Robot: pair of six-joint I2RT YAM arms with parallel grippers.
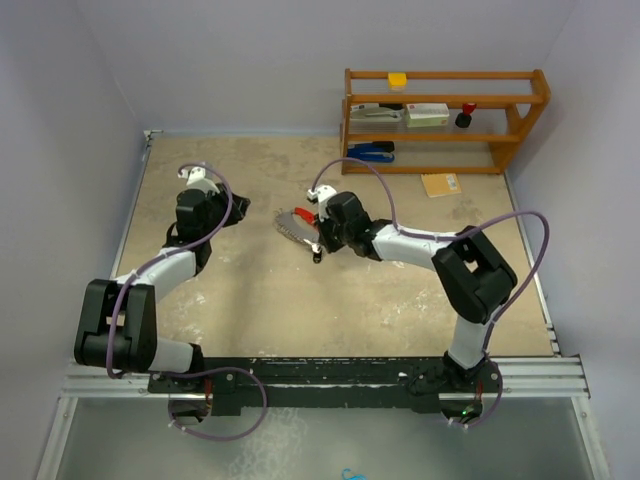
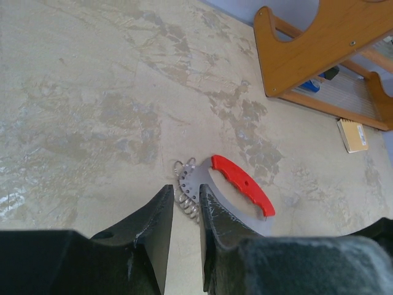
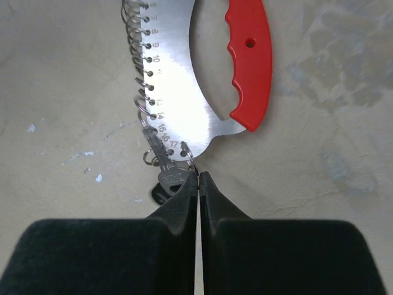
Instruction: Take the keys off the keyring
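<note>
Top external view: right arm (image 1: pixel 420 243) reaches mid-frame, right gripper (image 1: pixel 318 248) pinched shut at the lower tip of the keyring (image 1: pixel 293 226), by the keys (image 3: pixel 171 177); left gripper (image 1: pixel 238 212) hovers left of it, fingers slightly parted, empty.

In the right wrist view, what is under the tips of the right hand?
A silver key hanging at the numbered edge of the keyring reaches under one fingertip; a dark piece shows beside it. The shut right hand covers the rest, so a grip cannot be confirmed.

Top camera high, looks down; 2 wrist cameras close, share keyring (image 3: pixel 178 86)
</note>
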